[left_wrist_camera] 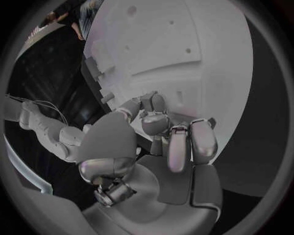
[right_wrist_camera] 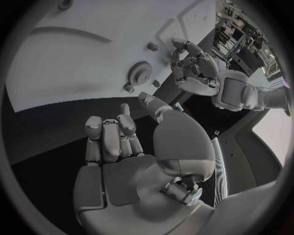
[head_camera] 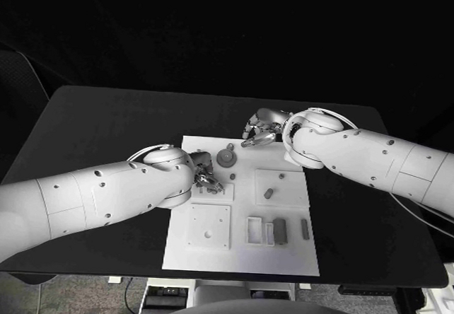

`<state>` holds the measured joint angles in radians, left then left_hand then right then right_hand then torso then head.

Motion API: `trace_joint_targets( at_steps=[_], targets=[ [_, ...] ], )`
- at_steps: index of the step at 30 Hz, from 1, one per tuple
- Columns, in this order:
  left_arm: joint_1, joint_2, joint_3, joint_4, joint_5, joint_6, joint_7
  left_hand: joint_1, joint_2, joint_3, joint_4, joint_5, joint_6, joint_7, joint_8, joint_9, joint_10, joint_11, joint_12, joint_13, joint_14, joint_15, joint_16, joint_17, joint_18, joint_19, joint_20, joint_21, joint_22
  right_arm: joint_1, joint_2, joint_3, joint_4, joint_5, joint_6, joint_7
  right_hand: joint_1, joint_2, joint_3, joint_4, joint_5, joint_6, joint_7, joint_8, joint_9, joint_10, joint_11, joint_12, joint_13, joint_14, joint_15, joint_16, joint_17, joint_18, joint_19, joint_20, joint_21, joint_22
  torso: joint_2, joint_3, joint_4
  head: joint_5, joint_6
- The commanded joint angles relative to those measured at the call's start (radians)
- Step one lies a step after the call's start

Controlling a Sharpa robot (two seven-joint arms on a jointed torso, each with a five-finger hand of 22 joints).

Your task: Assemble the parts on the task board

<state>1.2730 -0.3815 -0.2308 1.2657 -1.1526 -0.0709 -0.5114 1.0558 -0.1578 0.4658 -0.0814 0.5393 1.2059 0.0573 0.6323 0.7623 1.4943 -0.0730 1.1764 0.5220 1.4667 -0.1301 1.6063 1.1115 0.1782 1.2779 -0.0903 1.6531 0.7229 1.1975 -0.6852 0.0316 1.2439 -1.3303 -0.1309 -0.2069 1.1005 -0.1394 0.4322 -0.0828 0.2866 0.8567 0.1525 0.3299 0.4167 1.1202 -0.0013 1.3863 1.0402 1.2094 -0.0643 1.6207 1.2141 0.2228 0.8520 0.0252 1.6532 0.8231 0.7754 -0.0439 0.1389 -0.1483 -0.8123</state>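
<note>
Near edge of the task board (head_camera: 283, 262), low centre of the head view: a dark block (head_camera: 280, 230) and a thin bar (head_camera: 305, 228) lay loose beside a white tray (head_camera: 255, 230), with a square white plate (head_camera: 210, 226) to their left. Looked unassembled.

Mid board: a small part (head_camera: 269, 193) lay on the right-hand plate, with a peg (head_camera: 281, 177) just beyond it. The left hand (head_camera: 205, 180) was over the board's left-centre, fingers curled in; could not tell whether it held anything.

Far end: the gear (head_camera: 226, 158) sat flat on the board, possibly seated, hard to confirm. The right hand (head_camera: 261, 132) hovered over the far edge, fingers bent; the wrist view showed nothing in the palm.

My read: early stage, most parts not yet placed.
</note>
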Motion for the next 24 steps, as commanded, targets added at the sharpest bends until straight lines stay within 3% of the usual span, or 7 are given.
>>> trace_joint_targets(
  at_steps=[1, 13, 24],
  targets=[
    [-0.008, 0.004, -0.005, 0.002, -0.024, 0.010, -0.013, 0.082, 0.071, 0.062, -0.055, 0.007, 0.115, -0.025, 0.007, 0.000, 0.066, -0.032, 0.000, -0.001, 0.122, -0.005, -0.004, 0.000, 0.084, 0.004, -0.005, 0.121, 0.000, -0.001, 0.001, 0.000, 0.000, -0.008, 0.012, 0.002, -0.012, 0.000, 0.004, -0.001, 0.004, 0.006, 0.012, -0.001, -0.001, 0.004, -0.001, 0.004, -0.001, -0.001, -0.008, 0.006, 0.001, 0.017, -0.003, -0.001, 0.003, -0.001, 0.000, -0.0002, -0.0002, 0.001, 0.001],
    [-0.008, 0.004, -0.005, -0.001, -0.002, 0.032, -0.027, 0.087, 0.069, 0.065, -0.055, 0.012, 0.119, -0.026, 0.009, 0.000, 0.069, -0.033, 0.002, -0.001, 0.124, -0.005, -0.002, 0.000, 0.084, 0.005, -0.004, 0.123, 0.001, -0.001, 0.002, 0.000, 0.000, -0.008, 0.012, 0.001, -0.012, 0.000, 0.004, -0.001, 0.004, 0.006, 0.012, -0.001, -0.001, 0.004, -0.001, 0.004, -0.001, -0.001, -0.008, 0.006, 0.000, 0.017, -0.003, -0.001, 0.003, -0.001, 0.000, 0.0003, 0.0000, 0.002, 0.001],
    [-0.008, 0.002, -0.005, -0.004, 0.027, 0.009, -0.040, 0.088, 0.068, 0.067, -0.053, 0.017, 0.123, -0.027, 0.011, 0.000, 0.072, -0.034, 0.003, 0.000, 0.125, -0.005, -0.001, 0.001, 0.084, 0.006, -0.003, 0.124, 0.001, -0.001, 0.001, 0.000, 0.000, -0.008, 0.012, 0.001, -0.012, 0.000, 0.005, -0.001, 0.004, 0.006, 0.012, -0.001, -0.001, 0.004, -0.001, 0.004, -0.001, -0.002, -0.008, 0.005, 0.000, 0.017, -0.003, -0.001, 0.003, -0.001, 0.000, -0.0001, 0.0001, 0.004, 0.002]
  ],
)
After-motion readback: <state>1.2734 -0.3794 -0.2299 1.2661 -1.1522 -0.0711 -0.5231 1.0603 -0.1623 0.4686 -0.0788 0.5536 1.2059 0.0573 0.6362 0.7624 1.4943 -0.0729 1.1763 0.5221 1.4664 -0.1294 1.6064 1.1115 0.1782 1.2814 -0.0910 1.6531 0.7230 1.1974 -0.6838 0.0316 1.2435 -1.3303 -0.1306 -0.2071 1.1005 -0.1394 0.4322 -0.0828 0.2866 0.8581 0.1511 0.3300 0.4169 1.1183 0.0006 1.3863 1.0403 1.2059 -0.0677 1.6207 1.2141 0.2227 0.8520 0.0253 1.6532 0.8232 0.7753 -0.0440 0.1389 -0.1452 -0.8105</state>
